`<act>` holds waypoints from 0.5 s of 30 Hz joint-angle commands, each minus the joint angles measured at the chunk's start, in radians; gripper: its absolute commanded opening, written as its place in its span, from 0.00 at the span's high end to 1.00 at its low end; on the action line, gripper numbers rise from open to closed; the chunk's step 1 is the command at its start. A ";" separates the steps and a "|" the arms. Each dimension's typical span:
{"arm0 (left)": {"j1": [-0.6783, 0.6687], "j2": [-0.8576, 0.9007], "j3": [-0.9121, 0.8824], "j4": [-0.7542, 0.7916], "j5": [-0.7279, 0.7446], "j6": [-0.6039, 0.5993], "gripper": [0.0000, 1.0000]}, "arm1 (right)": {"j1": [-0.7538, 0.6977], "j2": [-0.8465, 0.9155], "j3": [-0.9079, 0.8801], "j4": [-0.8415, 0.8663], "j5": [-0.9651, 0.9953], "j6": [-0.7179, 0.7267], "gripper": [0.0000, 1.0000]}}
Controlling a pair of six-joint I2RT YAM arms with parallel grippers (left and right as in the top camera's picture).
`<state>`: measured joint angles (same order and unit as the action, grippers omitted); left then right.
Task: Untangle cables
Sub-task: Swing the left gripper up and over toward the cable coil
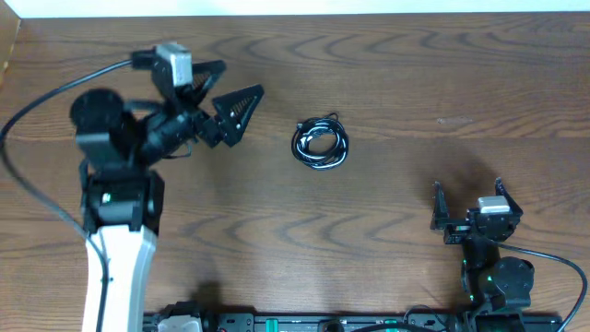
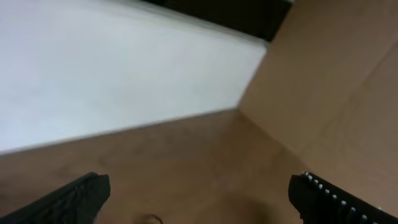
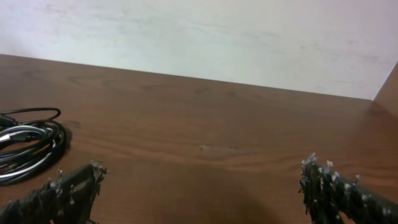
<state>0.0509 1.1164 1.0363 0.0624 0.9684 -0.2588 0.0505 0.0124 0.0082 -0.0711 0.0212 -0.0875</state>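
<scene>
One dark wooden bench (image 1: 415, 83) carries everything, bare but for a single bundle of cord near its middle. Next in size, the left arm (image 1: 115, 203) reaches in from the near-left edge. Its wrist is tipped so that its own camera sees only the bench's far corner and the wall, not the work. The right arm (image 1: 498, 277) sits folded low at the near-right.

Both pairs of fingers stand wide apart and hold nothing. The left fingers (image 1: 238, 106) point level, high above the bench, without touching the bundle; the right fingers (image 1: 440, 207) are well apart from it.

Smallest are the cables (image 1: 321, 143) — black and white cords wound into one tight coil lying flat.

The likeliest trouble is a pinch that catches several strands at once, so the whole coil drags across the bench instead of one cord coming free. A pull on the wrong loop could cinch the tangle tighter, or a plug end could snag inside it. Thin cords lying flat also invite a slipped or empty grasp — more so for the left side, whose camera does not show the bundle.
</scene>
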 commanded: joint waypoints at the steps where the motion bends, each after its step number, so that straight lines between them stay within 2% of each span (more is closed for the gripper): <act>1: 0.005 0.066 0.030 -0.007 0.182 -0.003 0.02 | 0.003 -0.006 -0.003 -0.004 -0.002 0.004 0.01; 3: 0.005 0.095 0.030 -0.005 0.230 -0.002 0.02 | 0.003 -0.006 -0.003 -0.003 -0.002 0.004 0.01; 6: 0.005 0.119 0.030 0.020 0.206 -0.002 0.02 | 0.003 -0.006 -0.003 -0.004 -0.002 0.004 0.01; 9: 0.005 0.114 0.034 -0.045 0.021 -0.060 0.02 | 0.003 -0.006 -0.003 -0.003 -0.002 0.004 0.01; 12: 0.004 0.108 0.058 -0.154 -0.148 -0.048 0.02 | 0.003 -0.006 -0.003 -0.003 -0.002 0.004 0.01; 15: 0.004 0.108 0.124 -0.333 -0.268 0.020 0.02 | 0.003 -0.006 -0.003 -0.004 -0.002 0.004 0.01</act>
<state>0.0505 1.2362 1.0752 -0.1646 0.9001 -0.2890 0.0505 0.0124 0.0082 -0.0711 0.0212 -0.0875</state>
